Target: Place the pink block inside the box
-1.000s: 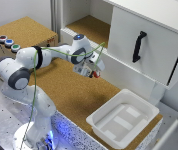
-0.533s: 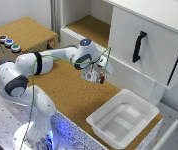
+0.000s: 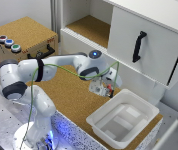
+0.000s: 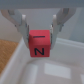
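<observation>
So the end effector [image 4: 39, 31] has the pink block [image 4: 39, 44] pinched between its two fingers [image 4: 22, 27], one pressed against each side. The jaws are only as far apart as the block is wide. In the wrist view the block's front face carries a black "N", and the block sits right at the fingertips, poking out a bit past them.

In the exterior view the end effector [image 3: 105, 89] hangs above the cork-covered desk [image 3: 71, 92], just beside the far corner of the white box [image 3: 123, 119], on the exterior view's left of it. The block itself is too small to make out there. In the wrist view the box's flared rim [image 4: 15, 62] and pale floor show below the block, so it's held in the air about over the box's edge, not touching it.
</observation>
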`<state>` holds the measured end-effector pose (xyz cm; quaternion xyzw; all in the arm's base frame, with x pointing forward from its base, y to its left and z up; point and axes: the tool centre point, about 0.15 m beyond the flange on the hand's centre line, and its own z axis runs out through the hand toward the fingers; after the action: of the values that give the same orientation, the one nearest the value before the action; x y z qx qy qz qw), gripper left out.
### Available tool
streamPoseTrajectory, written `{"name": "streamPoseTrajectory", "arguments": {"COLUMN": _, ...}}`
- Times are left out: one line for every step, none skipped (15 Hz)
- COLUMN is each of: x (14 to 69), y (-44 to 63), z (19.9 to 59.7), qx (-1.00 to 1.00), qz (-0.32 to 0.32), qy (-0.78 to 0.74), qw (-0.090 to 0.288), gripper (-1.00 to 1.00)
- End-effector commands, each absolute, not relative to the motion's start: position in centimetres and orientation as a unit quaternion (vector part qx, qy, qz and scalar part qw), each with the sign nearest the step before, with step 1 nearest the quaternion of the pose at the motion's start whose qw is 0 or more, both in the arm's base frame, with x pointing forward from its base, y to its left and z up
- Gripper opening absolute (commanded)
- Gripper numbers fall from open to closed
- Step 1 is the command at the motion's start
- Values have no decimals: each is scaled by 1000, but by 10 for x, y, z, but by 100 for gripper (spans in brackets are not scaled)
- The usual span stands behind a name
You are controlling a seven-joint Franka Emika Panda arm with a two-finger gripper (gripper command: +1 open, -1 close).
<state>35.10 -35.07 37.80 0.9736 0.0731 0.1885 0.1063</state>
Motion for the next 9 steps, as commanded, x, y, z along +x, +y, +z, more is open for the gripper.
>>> {"name": "streamPoseTrajectory", "arguments": {"x": 409, "y": -447, "z": 325, "qx": 983, "qz": 126, "qy": 132, "qw": 16, "gripper": -100}}
{"name": "streamPoseTrajectory", "arguments": {"x": 408, "y": -449, "z": 319, "qx": 983, "qz": 123, "qy": 135, "qw": 10, "gripper": -100}}
{"name": "streamPoseTrajectory", "arguments": {"x": 407, "y": -449, "z": 309, "qx": 984, "qz": 120, "qy": 133, "qw": 4, "gripper": -100}}
{"name": "streamPoseTrajectory", "arguments": {"x": 407, "y": -448, "z": 298, "qx": 984, "qz": 117, "qy": 131, "qw": -1, "gripper": -100}}
{"name": "streamPoseTrajectory", "arguments": {"x": 407, "y": -446, "z": 289, "qx": 985, "qz": 116, "qy": 126, "qw": -6, "gripper": -100}}
{"name": "streamPoseTrajectory", "arguments": {"x": 406, "y": -443, "z": 282, "qx": 985, "qz": 118, "qy": 123, "qw": -6, "gripper": -100}}
{"name": "streamPoseTrajectory", "arguments": {"x": 404, "y": -440, "z": 275, "qx": 985, "qz": 117, "qy": 126, "qw": -8, "gripper": -100}}
{"name": "streamPoseTrajectory", "arguments": {"x": 401, "y": -436, "z": 268, "qx": 984, "qz": 115, "qy": 133, "qw": -5, "gripper": -100}}
{"name": "streamPoseTrajectory", "arguments": {"x": 399, "y": -434, "z": 262, "qx": 984, "qz": 113, "qy": 135, "qw": -8, "gripper": -100}}
